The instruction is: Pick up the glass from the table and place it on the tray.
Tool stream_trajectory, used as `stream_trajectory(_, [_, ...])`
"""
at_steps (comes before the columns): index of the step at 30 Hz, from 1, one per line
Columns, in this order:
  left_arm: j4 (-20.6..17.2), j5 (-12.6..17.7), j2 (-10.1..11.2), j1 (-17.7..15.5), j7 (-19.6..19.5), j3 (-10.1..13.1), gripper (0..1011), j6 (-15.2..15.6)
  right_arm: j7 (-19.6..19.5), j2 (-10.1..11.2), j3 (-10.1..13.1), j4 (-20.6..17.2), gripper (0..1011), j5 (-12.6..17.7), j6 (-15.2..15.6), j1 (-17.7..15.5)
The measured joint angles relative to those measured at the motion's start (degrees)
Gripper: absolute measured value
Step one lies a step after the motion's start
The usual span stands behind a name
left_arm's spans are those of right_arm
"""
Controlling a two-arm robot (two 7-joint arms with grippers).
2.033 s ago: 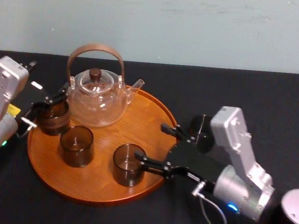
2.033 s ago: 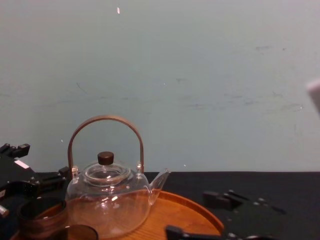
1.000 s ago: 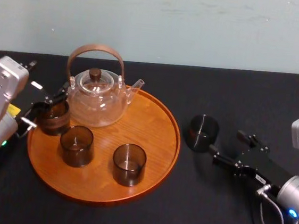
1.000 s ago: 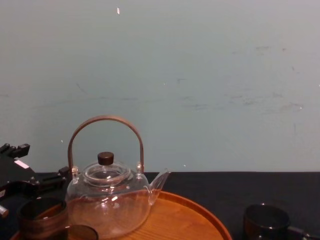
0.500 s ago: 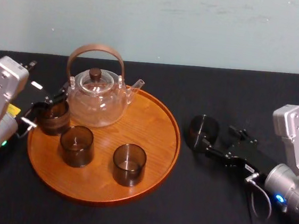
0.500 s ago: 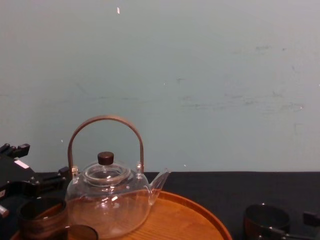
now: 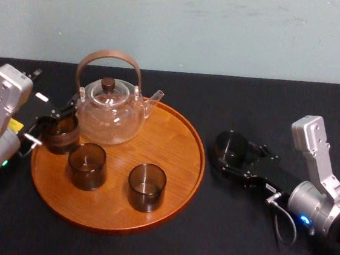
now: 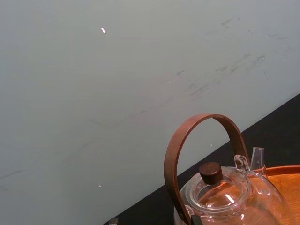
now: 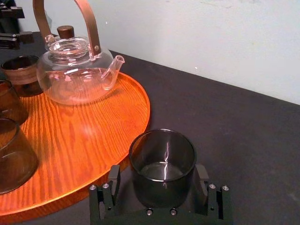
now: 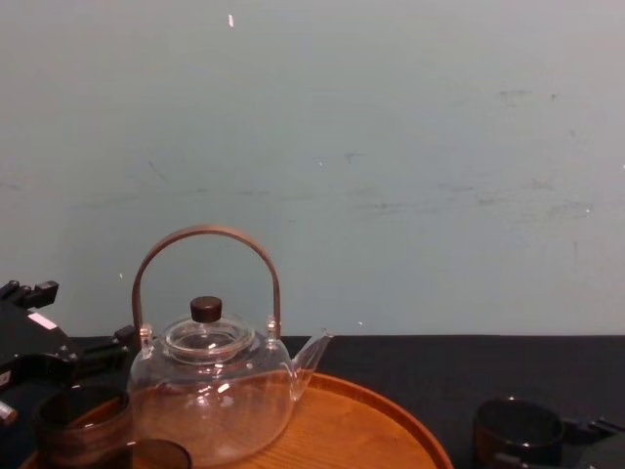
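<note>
Glass stands on the black table in your head view, just off the tray at its 3 o'clock. The right gripper straddles it, while the left gripper sits at the tray's 9 o'clock, its jaws wide open. Your left wrist view gives the teapot. Your right wrist view shows the fingers spread either side of the glass, not pinching. Your chest view puts the glass at the tray's 3 o'clock.

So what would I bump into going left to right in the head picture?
Left gripper → teapot → tray right rim → glass inside the open right gripper → right arm.
</note>
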Motion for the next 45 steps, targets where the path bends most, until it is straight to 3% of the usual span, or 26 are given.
stream_trajectory(23, [0.0, 0.0, 0.0, 0.0, 0.0, 0.0, 1001, 0.0, 0.75, -3.23, -2.13, 7.05, 1002, -2.09, -0.57, 5.66])
stream_trajectory(29, [0.0, 0.0, 0.0, 0.0, 0.0, 0.0, 1001, 0.0, 0.74, -3.17, -2.11, 6.96, 1003, -2.08, -0.58, 5.59])
stream_trajectory(36, [0.0, 0.0, 0.0, 0.0, 0.0, 0.0, 1001, 0.0, 0.73, -3.1, -2.07, 6.8, 905, -2.03, -0.58, 5.5])
stream_trajectory(45, [0.0, 0.0, 0.0, 0.0, 0.0, 0.0, 1001, 0.0, 0.74, -3.06, -2.02, 6.67, 905, -1.96, -0.55, 5.42])
